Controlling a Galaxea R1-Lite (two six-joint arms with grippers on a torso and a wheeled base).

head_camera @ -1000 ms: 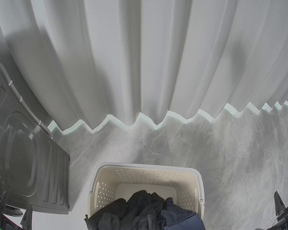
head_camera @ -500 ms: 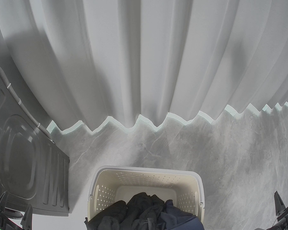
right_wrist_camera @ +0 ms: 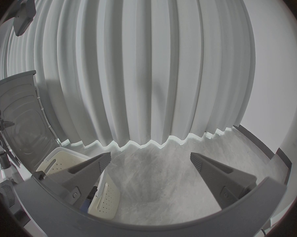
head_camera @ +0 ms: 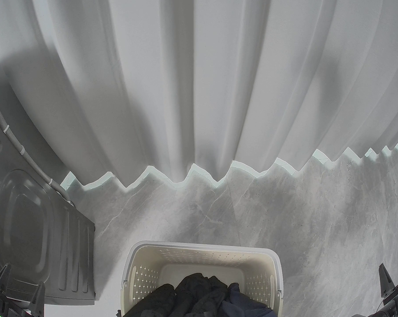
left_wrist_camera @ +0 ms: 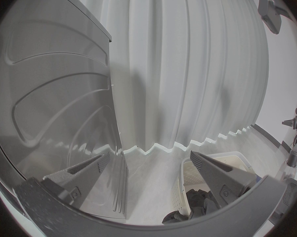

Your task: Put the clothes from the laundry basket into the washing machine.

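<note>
On our far left stands the washing machine [head_camera: 31,243]. It turns a grey ribbed panel toward us, with a hose running down its back edge, and we cannot see its door or opening from here. Just before it, low at the near edge of the head view, hangs our left gripper [head_camera: 22,280]. The left wrist view shows its two fingers spread wide with nothing between them.

Further right, roughly midway between our arms, the cream laundry basket [head_camera: 199,247] sits on the grey floor [head_camera: 305,208] with its long side running across us from left to right. The clothes [head_camera: 199,296] are a dark heap with a bluish piece on its right. They are bunched against the near wall of the basket, and the far half shows bare plastic. The heap has no clear long axis of its own.

At the far right our right gripper [head_camera: 395,265] hangs over bare floor, equally wide open and empty.

Both sets of fingers point forward toward the white curtain [head_camera: 199,89], while the clothes lie inward and below them. For the left arm the heap is to its right and downward, and for the right arm it is to its left. We judge the left arm marginally nearer the basket, and it is plainly the one beside the machine. The coming reach therefore turns on swinging inward and dipping over the basket's near rim.
</note>
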